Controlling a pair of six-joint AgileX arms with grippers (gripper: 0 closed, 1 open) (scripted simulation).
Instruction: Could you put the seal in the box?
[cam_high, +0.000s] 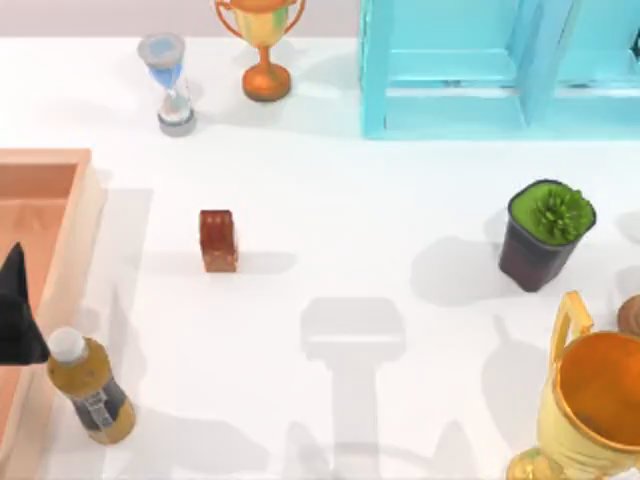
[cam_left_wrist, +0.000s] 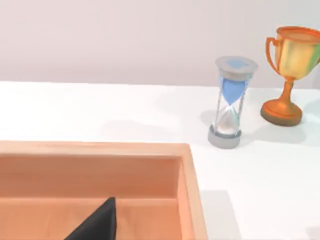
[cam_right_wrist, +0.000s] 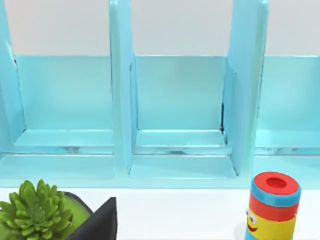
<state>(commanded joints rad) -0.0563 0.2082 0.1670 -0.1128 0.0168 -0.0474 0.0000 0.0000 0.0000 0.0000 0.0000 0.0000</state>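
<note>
Seal (cam_high: 218, 240) upright mid-surface, apart from box (cam_high: 85, 215) at left edge; left gripper (cam_high: 18, 320) over box, finger state indeterminable.

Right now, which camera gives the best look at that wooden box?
The left wrist view: the box shows its far rim, corner and orange-brown floor up close. The top view catches just a slice of it at the table's left edge. The right wrist view faces the turquoise cabinet.
</note>
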